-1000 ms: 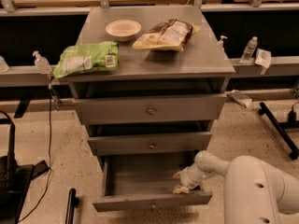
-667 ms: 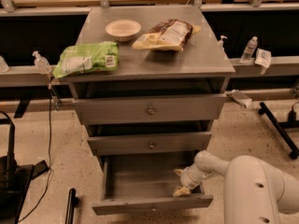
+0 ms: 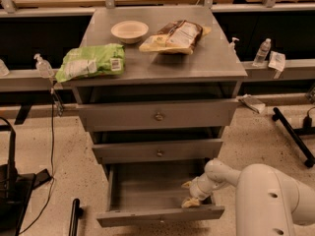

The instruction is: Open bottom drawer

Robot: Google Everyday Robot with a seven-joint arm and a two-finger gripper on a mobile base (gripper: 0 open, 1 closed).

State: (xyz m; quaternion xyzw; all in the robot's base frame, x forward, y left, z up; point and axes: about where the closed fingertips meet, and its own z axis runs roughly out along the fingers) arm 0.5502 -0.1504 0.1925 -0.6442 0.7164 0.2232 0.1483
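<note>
The bottom drawer (image 3: 147,215) of the grey cabinet stands pulled out, its inside bare and its narrow front panel near the frame's lower edge. My gripper (image 3: 189,194) reaches from the white arm (image 3: 266,195) at the lower right into the drawer's right side, just behind the front panel. Its tan fingers (image 3: 190,203) are spread apart, one higher and one low by the panel, and hold nothing. The middle drawer (image 3: 159,150) and the top drawer (image 3: 158,115) sit above, both slightly out.
On the cabinet top (image 3: 206,58) lie a green bag (image 3: 91,62), a white bowl (image 3: 129,31) and a brown-and-yellow snack bag (image 3: 176,36). Bottles (image 3: 262,52) stand on the side ledges. A black stand (image 3: 294,134) is on the floor at right, cables and dark equipment (image 3: 12,191) at left.
The bottom drawer has come out a little farther toward the camera. My gripper has stayed in place and begun to close.
</note>
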